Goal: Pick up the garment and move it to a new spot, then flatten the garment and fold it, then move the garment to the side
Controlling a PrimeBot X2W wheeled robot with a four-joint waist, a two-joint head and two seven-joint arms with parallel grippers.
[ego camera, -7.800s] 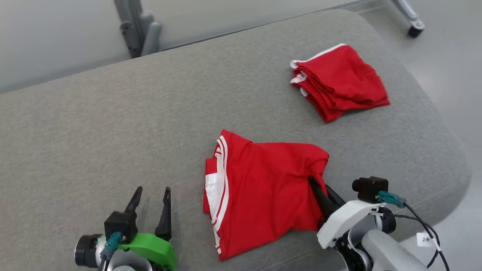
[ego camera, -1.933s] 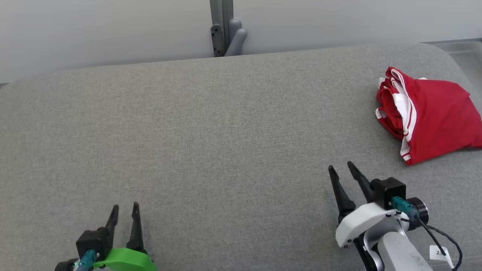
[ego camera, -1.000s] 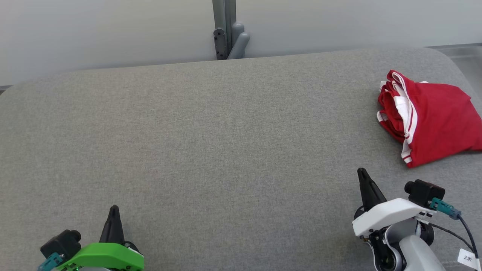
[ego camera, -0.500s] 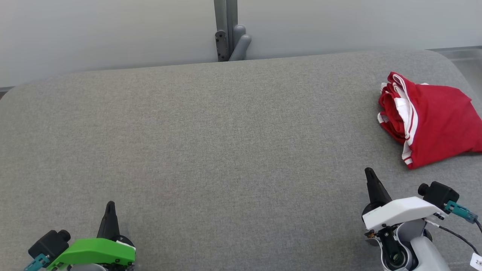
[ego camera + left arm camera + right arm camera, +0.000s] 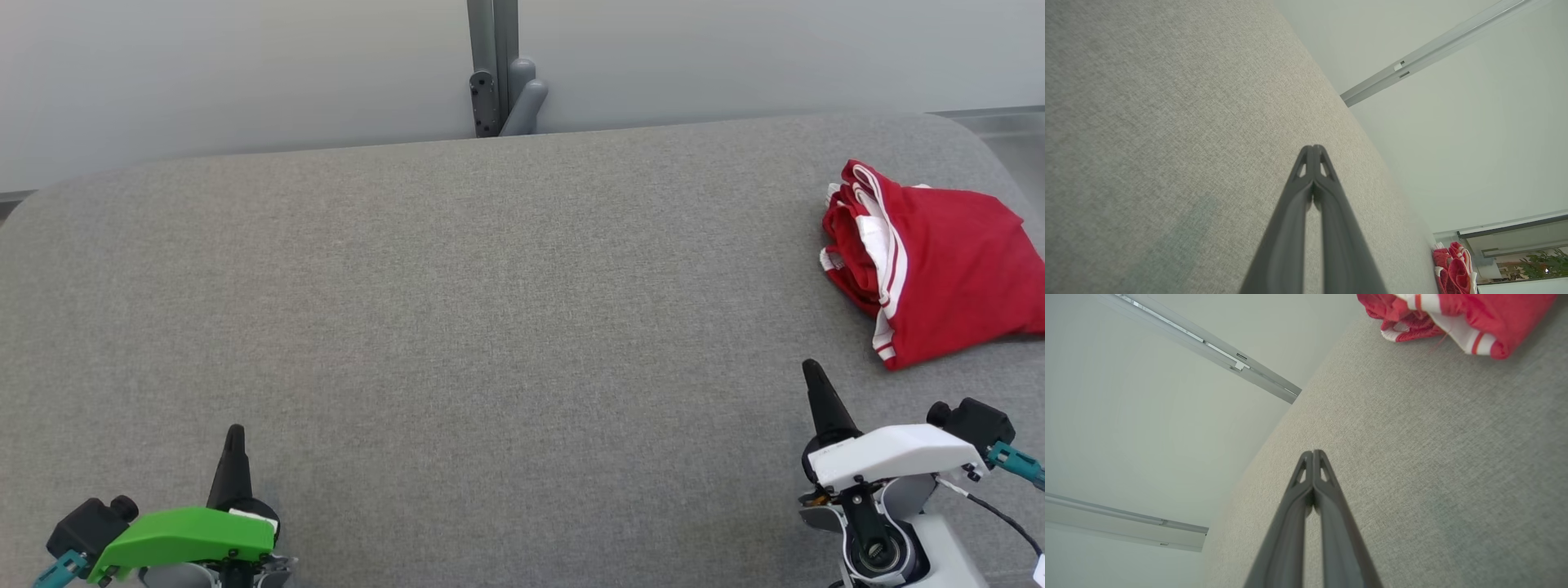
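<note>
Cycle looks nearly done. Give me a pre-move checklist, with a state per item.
1. Red garment folded into a compact bundle: ok.
2. Garment set at the side, near the right end of the grey cushion: ok.
3. Left gripper shut and empty: ok.
4. Right gripper shut, empty, apart from the garment: ok.
5. Whole garment on the cushion: cannot tell, because its right edge runs off the head view.
</note>
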